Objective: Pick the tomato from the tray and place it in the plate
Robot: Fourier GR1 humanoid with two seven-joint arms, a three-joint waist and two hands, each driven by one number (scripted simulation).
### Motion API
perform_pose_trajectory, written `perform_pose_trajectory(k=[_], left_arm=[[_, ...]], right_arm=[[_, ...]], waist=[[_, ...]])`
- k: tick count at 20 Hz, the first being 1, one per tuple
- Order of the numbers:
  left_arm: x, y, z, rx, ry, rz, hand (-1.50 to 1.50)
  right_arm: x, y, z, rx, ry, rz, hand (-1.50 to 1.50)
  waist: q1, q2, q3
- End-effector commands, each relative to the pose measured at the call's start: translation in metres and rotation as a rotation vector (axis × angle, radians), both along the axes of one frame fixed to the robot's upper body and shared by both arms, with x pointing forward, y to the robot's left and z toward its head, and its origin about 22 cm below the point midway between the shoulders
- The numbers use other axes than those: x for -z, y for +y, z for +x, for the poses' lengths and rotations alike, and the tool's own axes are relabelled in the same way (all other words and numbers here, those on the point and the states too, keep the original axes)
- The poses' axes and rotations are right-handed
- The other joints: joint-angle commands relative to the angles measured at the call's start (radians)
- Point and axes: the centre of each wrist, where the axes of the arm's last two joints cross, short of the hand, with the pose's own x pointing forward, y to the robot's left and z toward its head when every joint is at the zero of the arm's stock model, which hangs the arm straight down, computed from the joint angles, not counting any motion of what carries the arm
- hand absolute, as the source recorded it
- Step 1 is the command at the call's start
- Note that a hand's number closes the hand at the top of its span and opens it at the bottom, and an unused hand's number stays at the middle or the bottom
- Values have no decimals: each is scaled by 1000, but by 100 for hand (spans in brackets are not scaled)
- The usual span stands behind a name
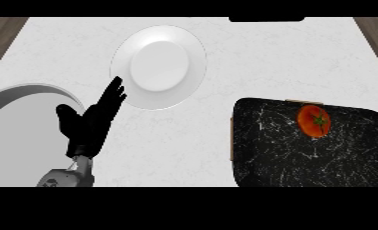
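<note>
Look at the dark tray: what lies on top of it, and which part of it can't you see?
One tomato lies on the tray, toward its far edge. The tray's near and right edges run out of view, so anything there cannot be seen.

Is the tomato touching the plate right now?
Apart. The head view shows the tomato on the dark tray, with bare counter between it and the plate.

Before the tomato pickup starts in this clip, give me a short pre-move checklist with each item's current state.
1. Tomato on the black tray: ok, near its far edge.
2. Tomato unobstructed from above: ok.
3. White plate holds nothing: ok.
4. Left hand out of the way: ok, open beside the plate's near-left rim, holding nothing.
5. Right hand ready to reach: cannot tell, not in view.
6. Counter between tray and plate free of objects: ok.
</note>
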Motion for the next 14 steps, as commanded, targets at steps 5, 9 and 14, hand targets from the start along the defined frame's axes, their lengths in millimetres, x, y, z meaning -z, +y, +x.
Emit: perform_pose_trajectory(k=[5,9,14], left_arm=[[38,10,-23,-64,172,-8,0],[37,26,-15,-79,186,11,0],[43,26,-17,-82,179,-7,0]], right_arm=[[-21,-48,-36,-64,97,-436,-150],[-29,-39,-35,-75,108,-633,-150],[-21,-27,-36,-20,145,-769,-150]], waist=[[4,8,-17],[-2,3,-19],[-5,-2,-21]])
